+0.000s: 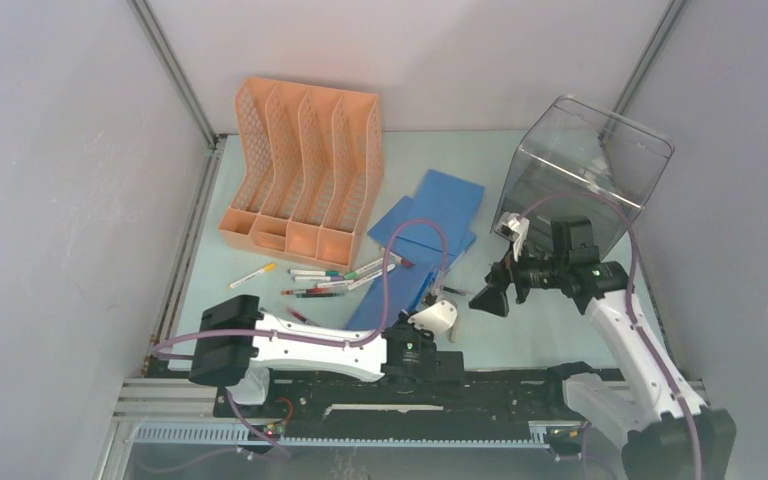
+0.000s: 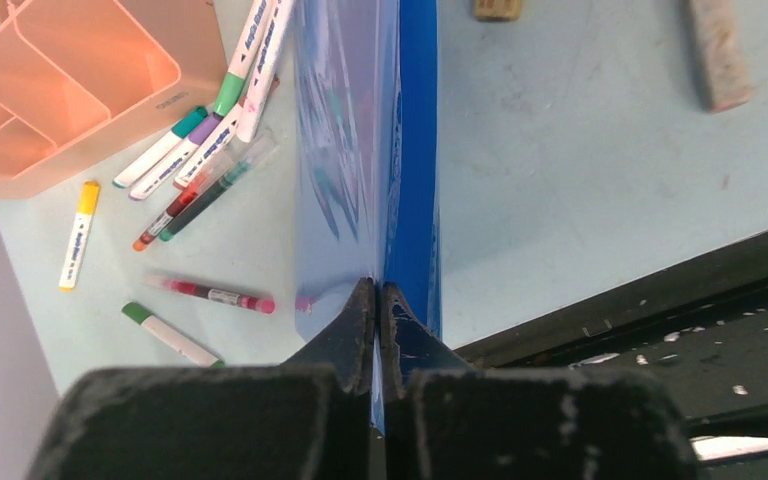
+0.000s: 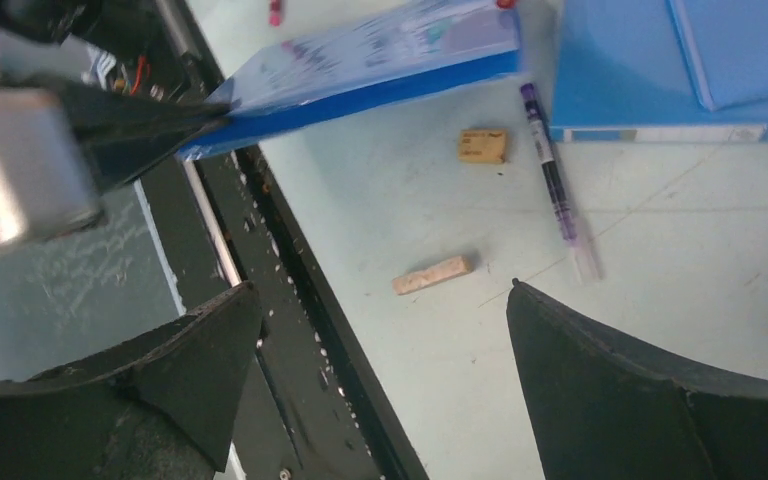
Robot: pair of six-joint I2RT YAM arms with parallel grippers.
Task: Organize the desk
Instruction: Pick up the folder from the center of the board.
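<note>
The desk [image 1: 520, 330] is a pale mint-green tabletop. My left gripper [image 2: 376, 290] is shut on the near edge of a blue folder [image 2: 360, 150], which is tilted and is lifted off the desk near the front rail. In the top view this gripper [image 1: 430, 318] is at the folder's [image 1: 400, 290] near corner. My right gripper [image 3: 381, 288] hangs open above the right-middle of the desk with nothing between its fingers. The held folder [image 3: 380, 60] lies up and to its left.
Orange file rack [image 1: 300, 165] at the back left, with several markers [image 1: 340, 278] scattered in front of it. More blue folders [image 1: 440, 205] lie mid-desk. Clear plastic box [image 1: 585, 165] at the back right. Two erasers [image 3: 432, 275] [image 3: 483, 145] and a purple pen [image 3: 557, 185] lie near the black rail [image 3: 290, 280].
</note>
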